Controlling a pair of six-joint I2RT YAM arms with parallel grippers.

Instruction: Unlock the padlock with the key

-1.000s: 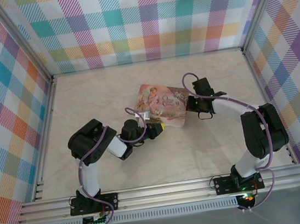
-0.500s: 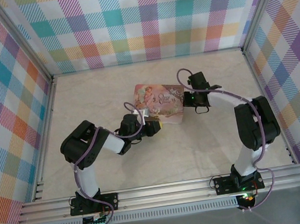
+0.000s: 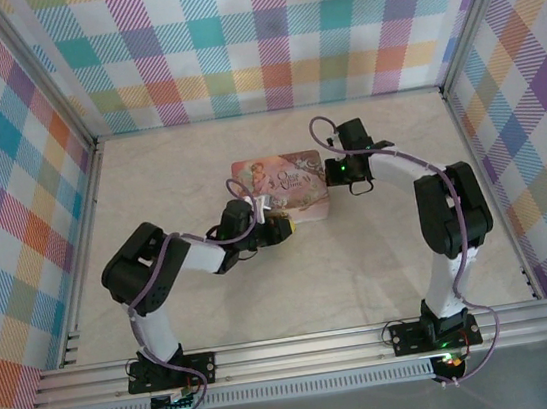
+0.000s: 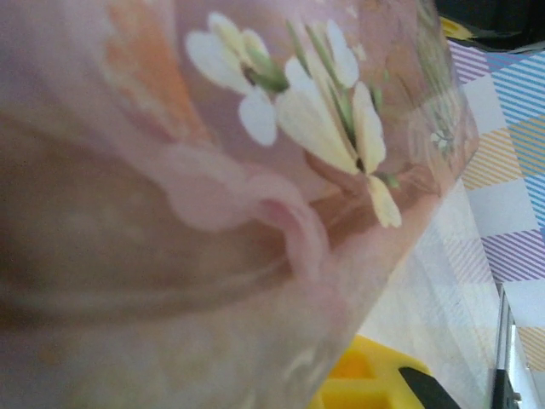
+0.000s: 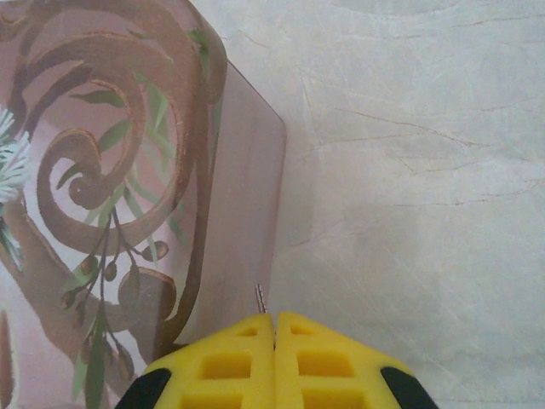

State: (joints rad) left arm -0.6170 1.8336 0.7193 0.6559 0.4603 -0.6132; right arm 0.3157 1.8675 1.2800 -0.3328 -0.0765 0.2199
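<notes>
- The pink picture-printed tin (image 3: 281, 185) is seen lying flat on the table (image 3: 216, 303) with its printed lid upward; nothing of its inside can be seen
- The tin is flanked by both grippers: the left gripper (image 3: 282, 228) is set at its near edge, the right gripper (image 3: 331, 172) at its right-hand end
- In the right wrist view the tin's plain side wall and rounded corner are found just ahead and to the left of the fingertips; ahead and to the right bare marbled table is recorded, giving open room
- The right fingers (image 5: 311, 334) are pressed together, pinching the key (image 5: 260, 296); its thin silvery tip is seen projecting forward from the seam, just beside the foot of the tin's wall; whether it touches cannot be told
- In the left wrist view the tin's flowered face is held very close above one yellow finger (image 4: 366, 388); whether the left fingers are spread or closed cannot be told
- The plaid walls (image 3: 261, 35) are noted well apart from both grippers
</notes>
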